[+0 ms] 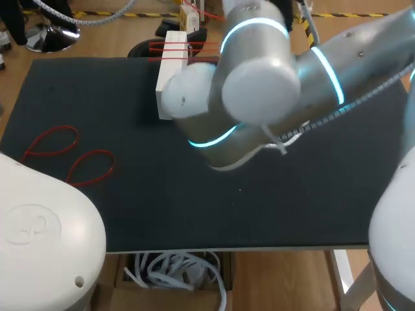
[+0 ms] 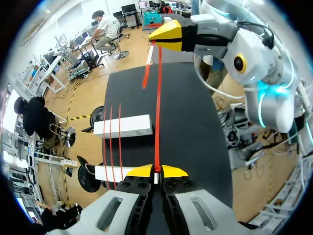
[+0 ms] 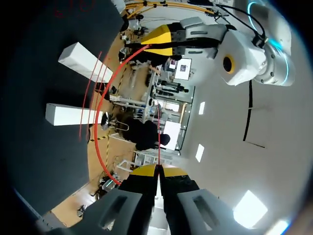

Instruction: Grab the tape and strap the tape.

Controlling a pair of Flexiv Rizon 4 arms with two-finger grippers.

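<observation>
A red tape (image 2: 157, 112) runs slack between my two grippers above the table. In the left wrist view my left gripper (image 2: 156, 170) is shut on one end, and my right gripper (image 2: 155, 38) ahead pinches the other end, with a short tail hanging down. In the right wrist view my right gripper (image 3: 157, 169) is shut on the tape (image 3: 100, 132), which curves over to my left gripper (image 3: 146, 43). Under the tape lie two white blocks (image 2: 122, 126) (image 2: 115, 172), side by side, with red straps (image 2: 111, 142) laid across both. In the head view the arm housings hide both grippers.
A black mat (image 1: 97, 103) covers the table. Two loose red loops (image 1: 52, 142) (image 1: 91, 167) lie at its left. A white block (image 1: 174, 65) with red straps (image 1: 185, 46) sits at the back middle, partly behind my arms.
</observation>
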